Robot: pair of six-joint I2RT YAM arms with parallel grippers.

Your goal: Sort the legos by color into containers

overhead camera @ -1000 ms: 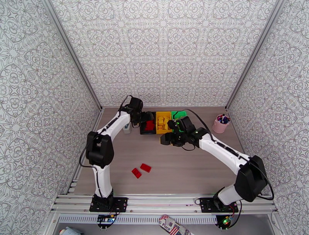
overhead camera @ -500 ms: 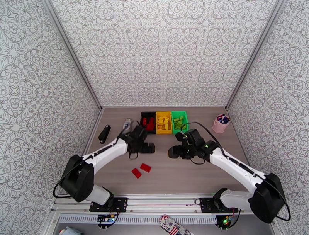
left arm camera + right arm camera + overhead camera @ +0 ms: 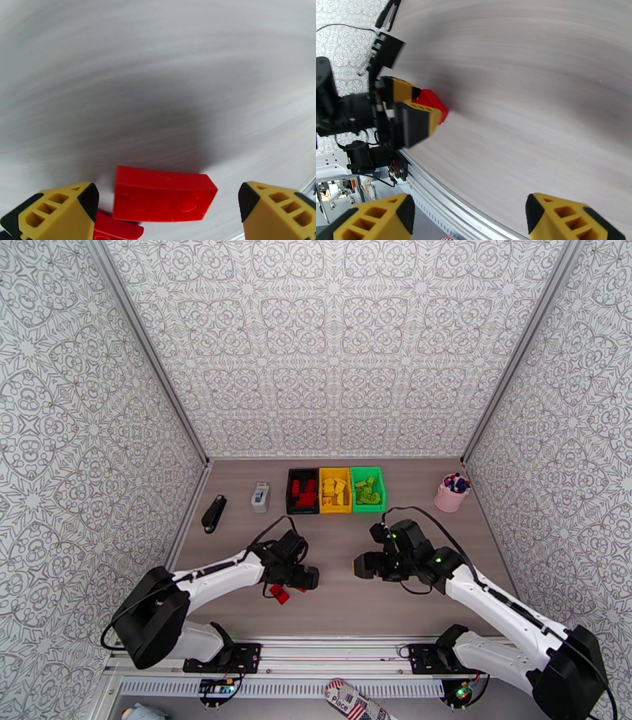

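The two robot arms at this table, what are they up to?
They are sorting toy bricks by color. The left end effector hovers open over a red brick lying on the table, lined up between its fingers but not yet gripped. A second red brick lies beside it. The right end effector is open and empty. At the far side, the black bin holds red ones, the yellow bin yellow, the green bin green.

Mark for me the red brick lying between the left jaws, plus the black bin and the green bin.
red brick [image 3: 164,196], left wrist view, middle of its near face.
black bin [image 3: 302,512], top external view, near rim.
green bin [image 3: 369,511], top external view, near rim.
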